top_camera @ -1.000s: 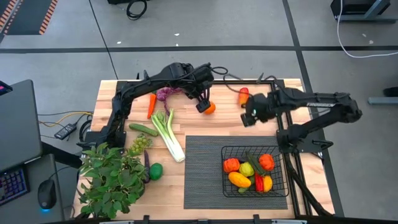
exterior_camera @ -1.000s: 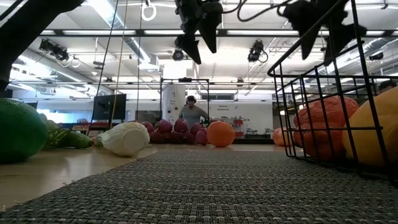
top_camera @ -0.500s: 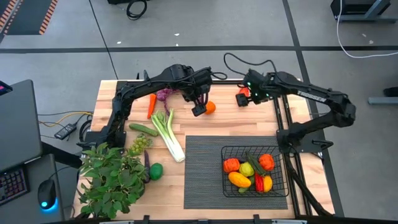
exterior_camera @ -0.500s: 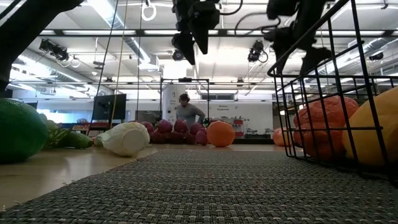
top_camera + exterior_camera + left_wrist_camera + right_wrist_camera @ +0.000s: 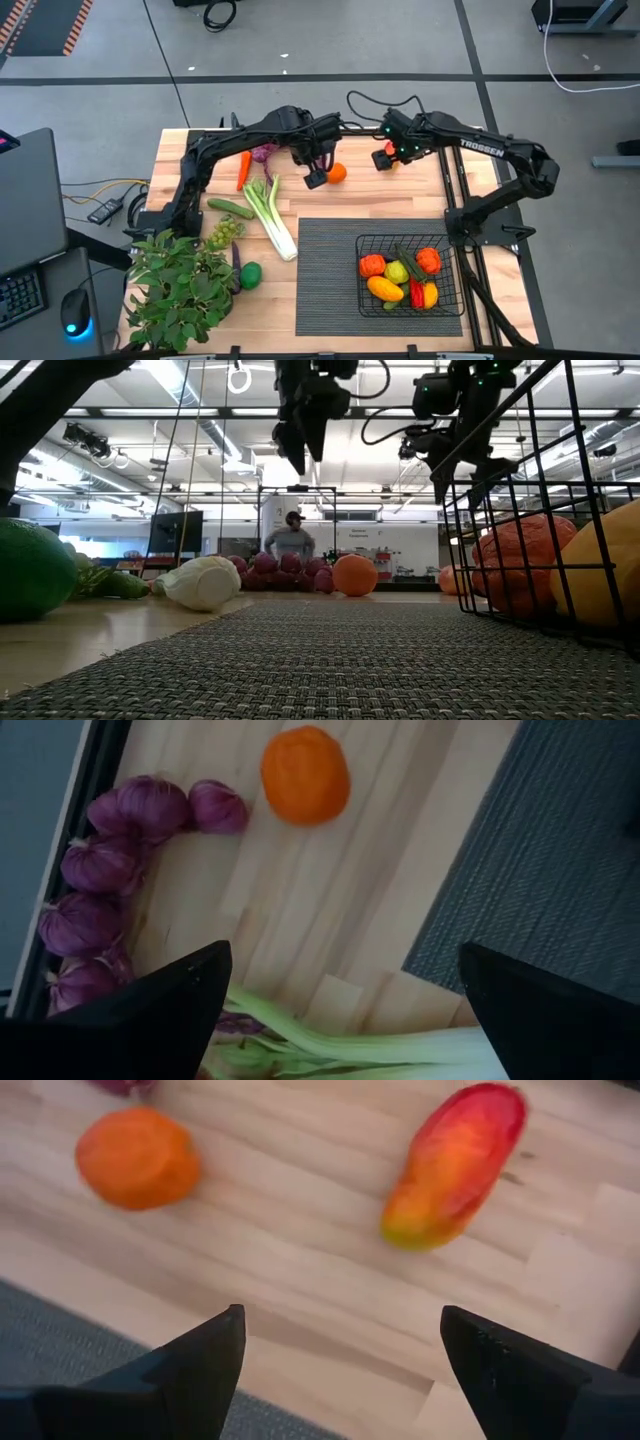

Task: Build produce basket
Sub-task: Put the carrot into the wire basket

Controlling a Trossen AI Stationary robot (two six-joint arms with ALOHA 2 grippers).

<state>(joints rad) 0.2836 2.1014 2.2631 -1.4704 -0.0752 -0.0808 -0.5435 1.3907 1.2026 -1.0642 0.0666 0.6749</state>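
Currently the left gripper (image 5: 314,176) hovers spread, empty, near the table's (image 5: 330,205) back edge, just beside the orange (image 5: 337,172), positioned apparently for a pick. Right of it, the right gripper (image 5: 383,160), fingers apart, now hangs over the red-yellow pepper (image 5: 455,1163); a second ago it sat farther forward. The basket (image 5: 450,300), part-filled, stands near the front right corner.

Bright overhead light, blurred wrist views
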